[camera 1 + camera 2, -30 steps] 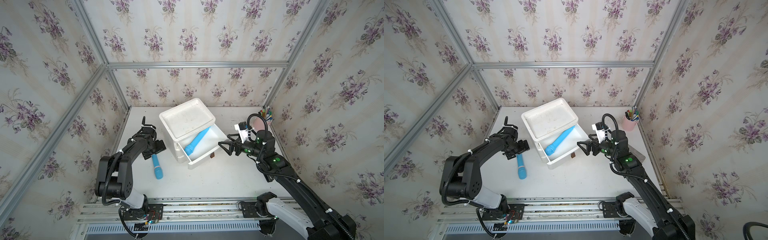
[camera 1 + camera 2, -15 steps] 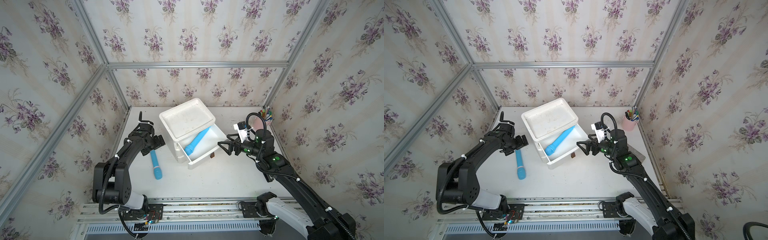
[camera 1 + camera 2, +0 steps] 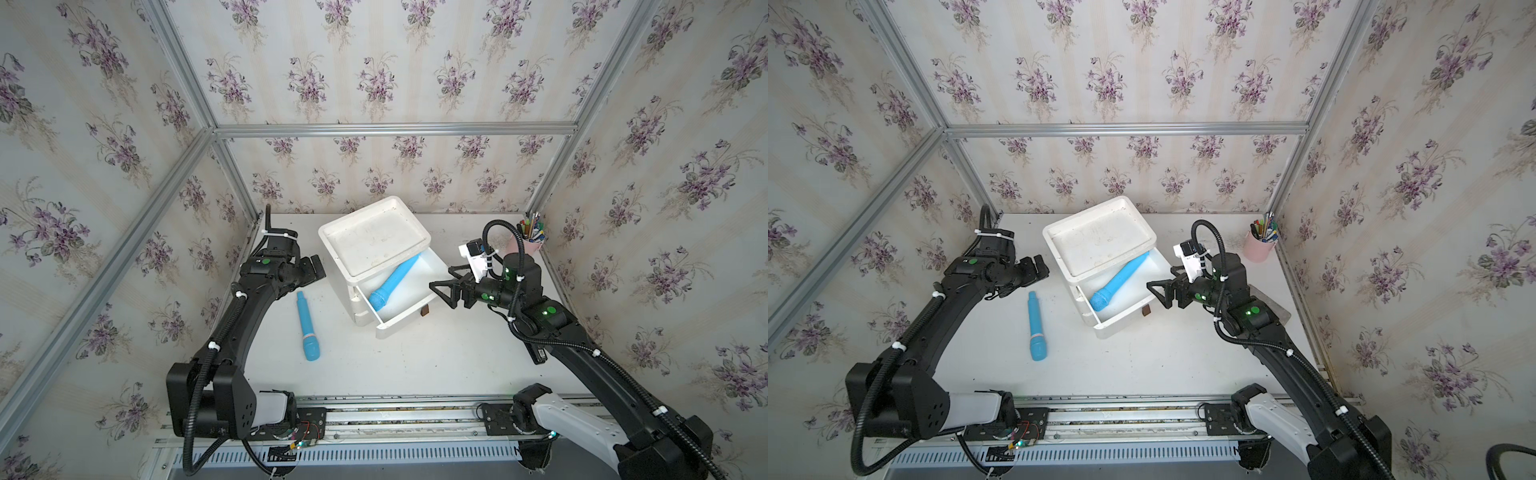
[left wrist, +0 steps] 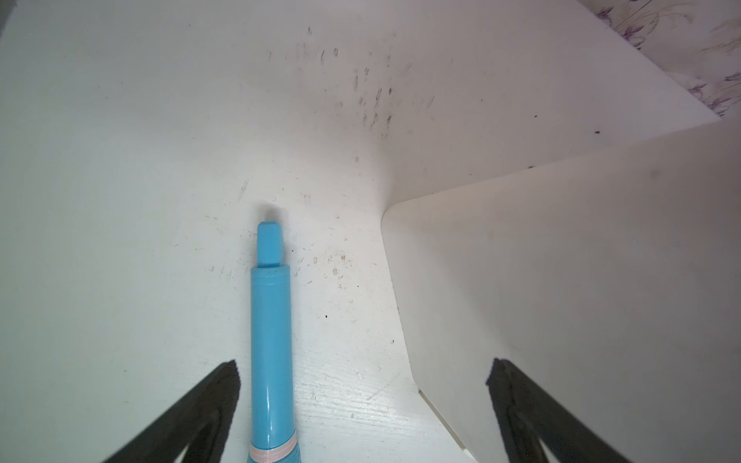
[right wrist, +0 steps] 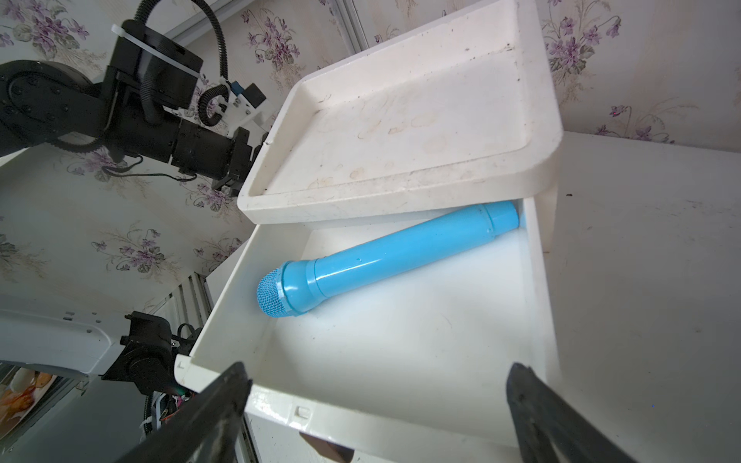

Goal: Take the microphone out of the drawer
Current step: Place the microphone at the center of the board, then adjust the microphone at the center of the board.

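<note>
Left pincer point(image 3: 315, 268) is pulled back, wide and empty; one microphone point(image 3: 306, 328) is left beside the drawer point(image 3: 401, 322); another microphone point(image 3: 392, 282) is kept inside, faced by the wide right pincer point(image 3: 441, 286).

Mostly plastic, glossy against matt.
Glossy smooth blue plastic on the microphone point(image 5: 385, 256), with fine mesh at its head; smooth white plastic for the drawer point(image 5: 401, 352), stained and dull on the cabinet top point(image 5: 401, 120); matt, scuffed white on the surface point(image 4: 120, 160); matt black on the 2 fingers point(image 5: 208, 413); brushed metal along the frame point(image 3: 395, 129).
</note>
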Motion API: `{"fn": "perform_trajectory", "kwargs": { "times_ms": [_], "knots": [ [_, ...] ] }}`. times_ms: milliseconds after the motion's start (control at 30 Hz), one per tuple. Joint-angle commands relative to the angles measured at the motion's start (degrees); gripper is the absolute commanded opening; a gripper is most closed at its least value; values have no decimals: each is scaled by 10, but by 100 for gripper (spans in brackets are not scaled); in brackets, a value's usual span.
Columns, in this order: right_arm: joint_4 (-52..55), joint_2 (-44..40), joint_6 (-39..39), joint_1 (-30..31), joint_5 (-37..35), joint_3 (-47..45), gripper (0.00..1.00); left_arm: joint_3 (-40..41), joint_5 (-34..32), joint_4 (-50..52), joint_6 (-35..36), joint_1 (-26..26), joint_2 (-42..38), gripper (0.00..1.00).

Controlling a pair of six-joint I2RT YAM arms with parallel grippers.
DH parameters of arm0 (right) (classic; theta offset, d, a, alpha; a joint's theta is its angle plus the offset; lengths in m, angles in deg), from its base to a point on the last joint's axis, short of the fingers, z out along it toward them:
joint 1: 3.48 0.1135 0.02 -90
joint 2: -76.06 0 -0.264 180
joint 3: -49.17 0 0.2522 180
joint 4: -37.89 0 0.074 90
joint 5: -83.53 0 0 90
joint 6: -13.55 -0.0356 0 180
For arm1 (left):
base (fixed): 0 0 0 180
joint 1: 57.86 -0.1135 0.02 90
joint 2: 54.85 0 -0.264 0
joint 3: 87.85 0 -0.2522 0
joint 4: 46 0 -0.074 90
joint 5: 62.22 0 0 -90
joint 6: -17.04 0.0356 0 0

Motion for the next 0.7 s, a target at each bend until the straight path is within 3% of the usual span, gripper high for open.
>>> {"fn": "perform_trajectory", "kwargs": {
  "times_ms": [0, 500, 667],
  "knots": [
    [0, 7, 5, 4, -5, 5, 98, -21, 4, 9, 39, 0, -21, 99],
    [2, 19, 8, 10, -12, 13, 98, -98, 173, 26, 129, 8, -48, 99],
    [-4, 25, 4, 10, -13, 14, 99, -114, 194, 32, 152, 20, -60, 99]
  ]
}}
